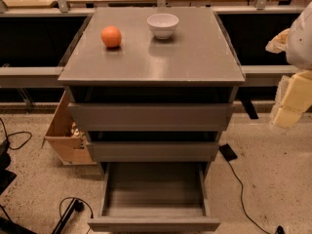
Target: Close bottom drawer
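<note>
The grey cabinet stands in the middle of the camera view with three drawers. The bottom drawer is pulled far out toward me; its shallow grey box is empty and its plain flat front lies at the lower edge of the view. The middle drawer front and the top drawer front stick out only slightly. My gripper hangs at the far right edge, to the right of the cabinet at about top-drawer height, well above and away from the bottom drawer, holding nothing that I can see.
An orange and a white bowl sit on the cabinet top. A wooden box leans at the cabinet's left. Black cables run over the speckled floor on the right and lower left. Metal rails cross behind.
</note>
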`<state>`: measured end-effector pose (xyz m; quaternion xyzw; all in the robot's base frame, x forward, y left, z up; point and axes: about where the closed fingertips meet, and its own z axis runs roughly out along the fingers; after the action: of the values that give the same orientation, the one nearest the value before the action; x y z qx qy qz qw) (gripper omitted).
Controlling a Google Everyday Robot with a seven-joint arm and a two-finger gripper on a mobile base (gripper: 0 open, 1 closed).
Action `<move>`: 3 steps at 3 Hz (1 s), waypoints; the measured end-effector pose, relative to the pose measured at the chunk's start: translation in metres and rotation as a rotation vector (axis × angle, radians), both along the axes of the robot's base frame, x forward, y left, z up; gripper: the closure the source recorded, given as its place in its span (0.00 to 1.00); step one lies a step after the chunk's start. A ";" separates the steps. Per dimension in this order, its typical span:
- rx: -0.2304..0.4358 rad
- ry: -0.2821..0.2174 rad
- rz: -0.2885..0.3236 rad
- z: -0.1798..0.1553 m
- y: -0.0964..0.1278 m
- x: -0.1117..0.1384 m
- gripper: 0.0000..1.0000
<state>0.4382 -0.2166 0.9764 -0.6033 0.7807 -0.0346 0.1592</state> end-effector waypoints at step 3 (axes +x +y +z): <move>0.017 -0.013 -0.136 -0.071 -0.033 -0.030 0.00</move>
<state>0.4084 -0.2492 0.9051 -0.5472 0.8191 -0.0427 0.1669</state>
